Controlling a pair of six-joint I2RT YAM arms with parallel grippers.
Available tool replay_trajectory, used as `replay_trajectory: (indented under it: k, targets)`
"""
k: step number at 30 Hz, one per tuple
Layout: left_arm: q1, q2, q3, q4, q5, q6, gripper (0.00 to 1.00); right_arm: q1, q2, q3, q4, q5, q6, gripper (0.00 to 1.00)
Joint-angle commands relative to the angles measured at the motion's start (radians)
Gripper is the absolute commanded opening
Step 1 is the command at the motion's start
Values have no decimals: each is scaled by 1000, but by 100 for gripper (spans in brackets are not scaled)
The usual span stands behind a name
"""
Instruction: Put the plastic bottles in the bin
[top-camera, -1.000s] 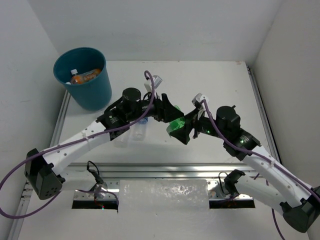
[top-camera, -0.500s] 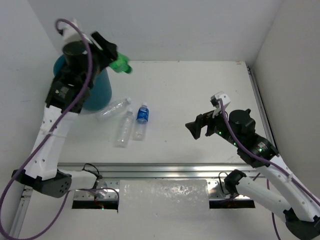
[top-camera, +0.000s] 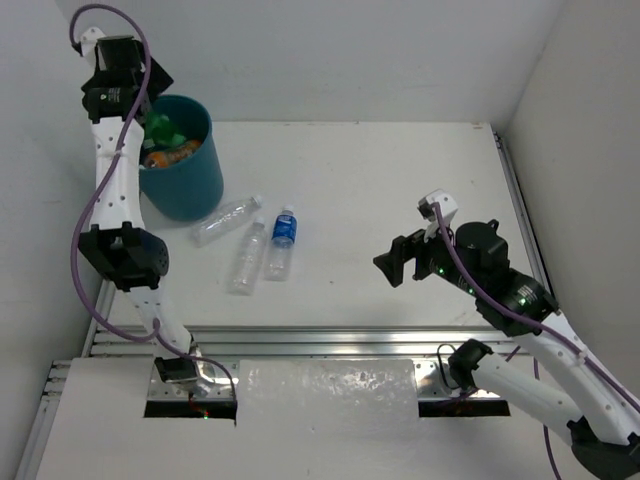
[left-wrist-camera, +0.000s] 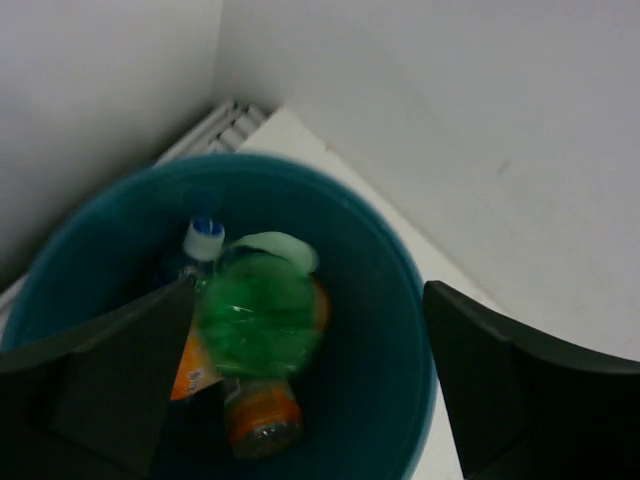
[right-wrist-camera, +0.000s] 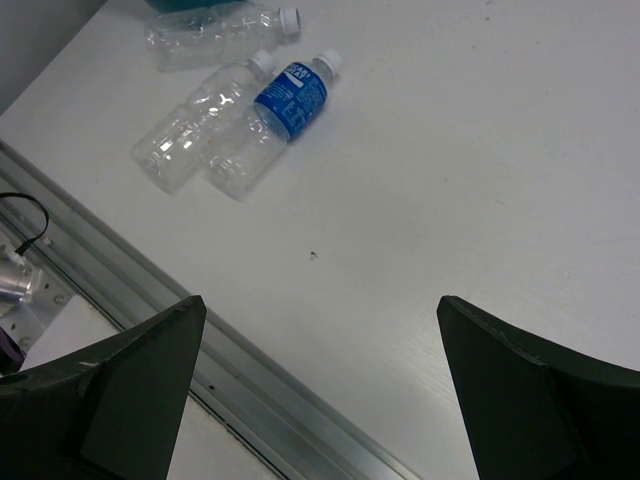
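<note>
**Status.** The left pincer (left-wrist-camera: 308, 290) hangs over the bin (top-camera: 185, 190), jaws spread wide and holding nothing. The green bottle (left-wrist-camera: 260, 315) is inside the bin, on top of an orange bottle (left-wrist-camera: 262, 425) and beside a blue-capped one (left-wrist-camera: 205, 238). It shows blurred, so whether it has settled cannot be told. The right pincer (right-wrist-camera: 320, 300) is also spread wide and empty, at 4 o'clock from the desk centre.

**Hazards.**
- The bin stands at the desk's 10 o'clock corner, beside the wall. A low sweep of the left arm could likely tip or shift it.
- Three bottles lie at 9 o'clock: a blue-labelled bottle (right-wrist-camera: 292, 100) touching a clear bottle (right-wrist-camera: 200, 120), and a second clear bottle (right-wrist-camera: 215, 35) near the bin's base. They are round and light. Jaws closing on one could likely push its neighbour or set it rolling.

**Surface and room.** The desk (top-camera: 400, 170) is smooth matte white. White walls enclose it at 9, 12 and 3 o'clock. An aluminium rail (top-camera: 330, 340) runs along the 6 o'clock edge.
</note>
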Motion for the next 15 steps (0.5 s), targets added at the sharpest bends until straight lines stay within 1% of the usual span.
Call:
replay_trajectory:
  k: [1,2,4,6,7,8,9,10,11,12,13,14,15]
  targets:
    - [-9,-60,-18,15,43,-11,97,1,20,8,16,-13,-13,99]
    - [-7,-73,-29,23,61,7,100,0,29,7,13,-16,-13,99]
    - [-9,-88,-32,17,66,27,100,0,70,7,1,-15,27,99]
    - [-7,-140,-53,-9,65,47,100,0,135,-9,4,-18,65,99]
    - [-7,-168,-76,-15,65,51,100,1,159,-21,18,-19,116,99]
    - [-7,-247,-111,-22,68,51,100,0,184,-32,63,-12,150,99]
    - [-9,-302,-224,-5,77,48,100,1,240,-59,100,-7,220,99]
    - [-10,-426,-300,20,118,49,100,3,276,-68,167,-22,255,99]
    - [-12,-491,-387,47,143,52,100,6,314,-64,191,-19,294,99]
    - [-20,-564,-561,113,159,54,100,24,357,-50,212,-19,353,99]
    - [-27,-629,-643,145,169,54,100,36,449,-33,234,-12,381,99]
    - [-35,-757,-726,174,189,63,100,50,495,-12,261,6,406,99]
    - [-41,-819,-868,208,186,58,100,78,538,38,272,57,444,99]
